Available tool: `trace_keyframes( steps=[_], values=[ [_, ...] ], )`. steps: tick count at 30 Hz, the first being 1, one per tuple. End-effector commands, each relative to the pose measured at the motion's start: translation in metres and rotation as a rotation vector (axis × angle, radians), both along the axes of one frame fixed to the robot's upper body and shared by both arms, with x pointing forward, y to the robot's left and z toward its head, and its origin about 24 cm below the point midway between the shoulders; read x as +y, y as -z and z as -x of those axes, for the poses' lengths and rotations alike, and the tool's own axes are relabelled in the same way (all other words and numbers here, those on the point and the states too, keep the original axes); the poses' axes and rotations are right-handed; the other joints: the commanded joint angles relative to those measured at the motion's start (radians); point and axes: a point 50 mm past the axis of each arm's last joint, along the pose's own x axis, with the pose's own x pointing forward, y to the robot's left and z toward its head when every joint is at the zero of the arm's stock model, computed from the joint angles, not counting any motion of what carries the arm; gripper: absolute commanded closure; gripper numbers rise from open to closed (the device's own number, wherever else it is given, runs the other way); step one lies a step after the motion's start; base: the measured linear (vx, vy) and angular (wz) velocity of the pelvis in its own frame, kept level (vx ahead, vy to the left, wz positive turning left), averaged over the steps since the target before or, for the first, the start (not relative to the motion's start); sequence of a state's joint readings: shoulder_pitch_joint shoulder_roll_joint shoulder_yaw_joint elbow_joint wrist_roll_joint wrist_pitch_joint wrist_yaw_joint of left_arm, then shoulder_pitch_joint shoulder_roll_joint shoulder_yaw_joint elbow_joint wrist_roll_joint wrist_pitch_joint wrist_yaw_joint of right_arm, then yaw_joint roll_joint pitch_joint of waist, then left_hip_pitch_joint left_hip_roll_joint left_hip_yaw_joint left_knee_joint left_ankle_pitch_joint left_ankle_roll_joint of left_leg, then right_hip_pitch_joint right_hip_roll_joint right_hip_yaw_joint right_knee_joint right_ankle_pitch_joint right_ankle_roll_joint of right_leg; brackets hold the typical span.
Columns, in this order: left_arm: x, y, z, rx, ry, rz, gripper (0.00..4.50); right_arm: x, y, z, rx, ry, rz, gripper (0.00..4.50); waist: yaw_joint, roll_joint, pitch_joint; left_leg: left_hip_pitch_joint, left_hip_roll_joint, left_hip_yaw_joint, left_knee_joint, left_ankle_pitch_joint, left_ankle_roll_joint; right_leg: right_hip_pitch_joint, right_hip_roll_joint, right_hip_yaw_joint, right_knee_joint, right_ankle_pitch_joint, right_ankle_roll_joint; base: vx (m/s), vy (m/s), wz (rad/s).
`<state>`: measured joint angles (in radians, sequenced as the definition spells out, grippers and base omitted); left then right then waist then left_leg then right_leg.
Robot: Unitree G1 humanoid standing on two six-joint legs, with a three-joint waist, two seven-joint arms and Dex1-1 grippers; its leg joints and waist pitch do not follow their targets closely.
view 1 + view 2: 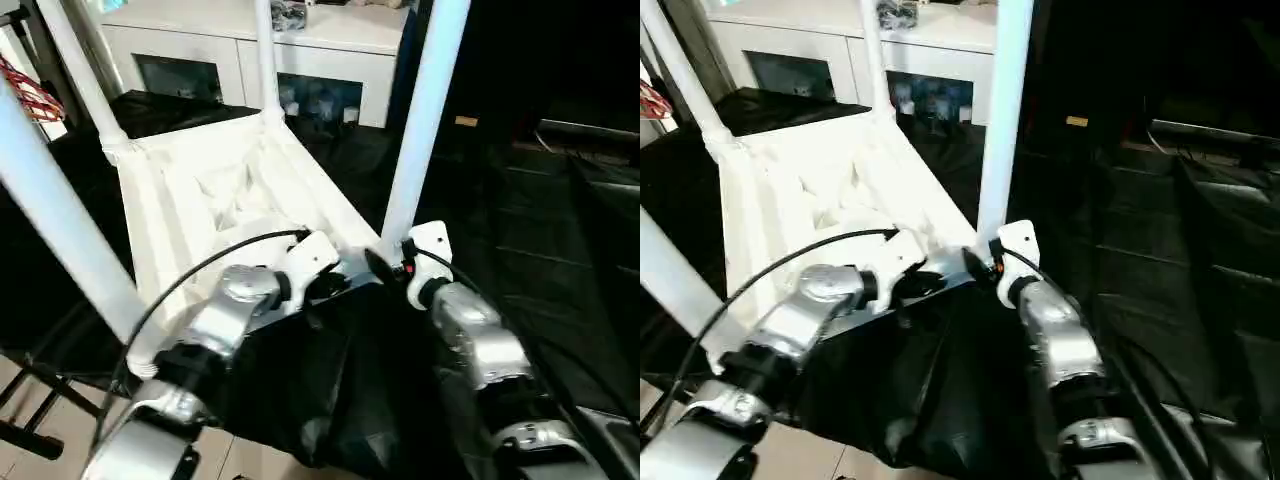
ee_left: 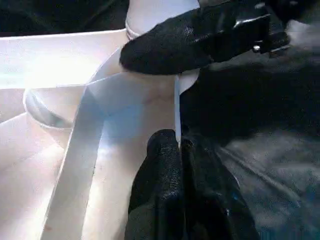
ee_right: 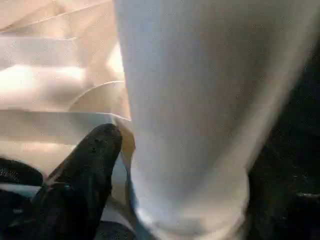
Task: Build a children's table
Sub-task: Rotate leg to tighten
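1. four white legs stand up from the upside-down table, their long axes pointing up and leaning slightly; the ribbed underside faces up, just ahead of both grippers.
2. left gripper has its fingers pressed together on the thin near rim of the table top, beside the near corner socket.
3. right gripper sits at the foot of the nearest leg with its fingers spread; one black finger lies beside the leg.
4. dark cloth covers the space under the arms; black floor to the right looks open.
5. white cabinet stands behind the table.
6. no readable writing.
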<state>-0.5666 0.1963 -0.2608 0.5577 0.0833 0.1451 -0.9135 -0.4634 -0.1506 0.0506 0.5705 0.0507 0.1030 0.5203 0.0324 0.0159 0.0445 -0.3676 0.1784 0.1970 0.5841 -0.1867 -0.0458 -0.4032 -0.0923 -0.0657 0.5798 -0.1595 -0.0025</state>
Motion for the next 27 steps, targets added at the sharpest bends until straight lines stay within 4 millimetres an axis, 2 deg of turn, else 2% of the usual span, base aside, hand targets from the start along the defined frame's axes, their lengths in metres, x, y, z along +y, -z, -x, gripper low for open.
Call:
trace_keyframes(
  steps=[1,6,7,10,12,13,17,18,23,25,26,27],
  values=[
    [-0.011,-0.009,0.009,-0.021,0.147,0.076,4.5,0.006,-0.003,0.004,-0.003,-0.125,-0.001,0.78,0.003,-0.007,-0.059,0.01,0.051,-0.021,-0.071,-0.256,0.053,0.042,-0.058,0.043,-0.066,-0.269,-0.223,0.0,0.0,0.0],
    [0.0,-0.01,0.014,0.002,0.222,0.067,4.5,-0.005,-0.01,0.014,0.013,-0.312,-0.004,0.78,0.004,-0.005,-0.062,0.008,0.053,-0.022,-0.069,-0.213,0.07,0.048,-0.055,0.042,-0.056,-0.197,-0.242,0.0,0.0,0.0],
    [0.004,-0.011,0.015,0.009,0.24,0.061,4.5,-0.008,-0.011,0.018,0.019,-0.371,0.0,0.78,0.008,-0.008,-0.063,0.009,0.054,-0.02,-0.066,-0.193,0.087,0.049,-0.055,0.042,-0.051,-0.162,-0.255,0.0,0.0,0.0],
    [0.011,-0.013,0.016,0.027,0.273,0.055,4.5,-0.016,-0.011,0.028,0.046,-0.485,0.023,0.78,0.018,-0.007,-0.062,0.008,0.057,-0.016,-0.064,-0.179,0.099,0.049,-0.055,0.04,-0.048,-0.15,-0.27,0.0,0.0,0.0],
    [0.012,-0.013,0.016,0.028,0.276,0.054,4.5,-0.017,-0.011,0.029,0.049,-0.502,0.028,0.78,0.024,-0.008,-0.061,0.009,0.057,-0.016,-0.064,-0.183,0.096,0.047,-0.057,0.041,-0.05,-0.17,-0.267,0.0,0.0,0.0],
    [0.015,-0.014,0.017,0.041,0.296,0.056,4.5,-0.019,-0.01,0.032,0.065,-0.543,0.031,1.05,0.026,-0.008,-0.06,0.01,0.057,-0.016,-0.066,-0.198,0.088,0.047,-0.057,0.04,-0.053,-0.2,-0.262,0.0,0.0,0.0],
    [0.018,-0.015,0.019,0.057,0.323,0.052,4.5,-0.019,-0.01,0.036,0.085,-0.589,0.035,1.24,0.03,-0.008,-0.058,0.015,0.058,-0.016,-0.068,-0.234,0.064,0.042,-0.057,0.042,-0.058,-0.261,-0.247,0.0,0.0,0.0],
    [0.019,-0.015,0.02,0.064,0.332,0.049,4.5,-0.019,-0.01,0.038,0.092,-0.606,0.037,1.48,0.031,-0.008,-0.059,0.014,0.058,-0.017,-0.069,-0.232,0.061,0.043,-0.058,0.043,-0.058,-0.26,-0.243,0.0,0.0,0.0],
    [0.024,-0.015,0.021,0.086,0.351,0.04,4.5,-0.019,-0.009,0.043,0.11,-0.648,0.048,1.74,0.034,-0.009,-0.061,0.012,0.058,-0.017,-0.068,-0.204,0.065,0.044,-0.056,0.042,-0.052,-0.215,-0.25,0.0,0.0,0.0],
    [0.025,-0.015,0.021,0.087,0.352,0.038,4.5,-0.019,-0.008,0.044,0.117,-0.659,0.056,1.75,0.035,-0.008,-0.061,0.011,0.057,-0.017,-0.067,-0.201,0.066,0.045,-0.057,0.042,-0.051,-0.208,-0.253,0.0,0.0,0.0],
    [0.025,-0.015,0.021,0.087,0.351,0.039,4.5,-0.018,-0.007,0.045,0.119,-0.662,0.059,1.76,0.035,-0.004,-0.061,0.012,0.056,-0.017,-0.066,-0.202,0.065,0.045,-0.058,0.042,-0.052,-0.211,-0.254,0.0,0.0,0.0],
    [0.025,-0.015,0.021,0.087,0.351,0.039,4.5,-0.018,-0.007,0.045,0.119,-0.663,0.059,1.76,0.035,-0.006,-0.062,0.011,0.056,-0.017,-0.066,-0.201,0.065,0.046,-0.057,0.042,-0.052,-0.21,-0.253,0.0,0.0,0.0]
  ],
)
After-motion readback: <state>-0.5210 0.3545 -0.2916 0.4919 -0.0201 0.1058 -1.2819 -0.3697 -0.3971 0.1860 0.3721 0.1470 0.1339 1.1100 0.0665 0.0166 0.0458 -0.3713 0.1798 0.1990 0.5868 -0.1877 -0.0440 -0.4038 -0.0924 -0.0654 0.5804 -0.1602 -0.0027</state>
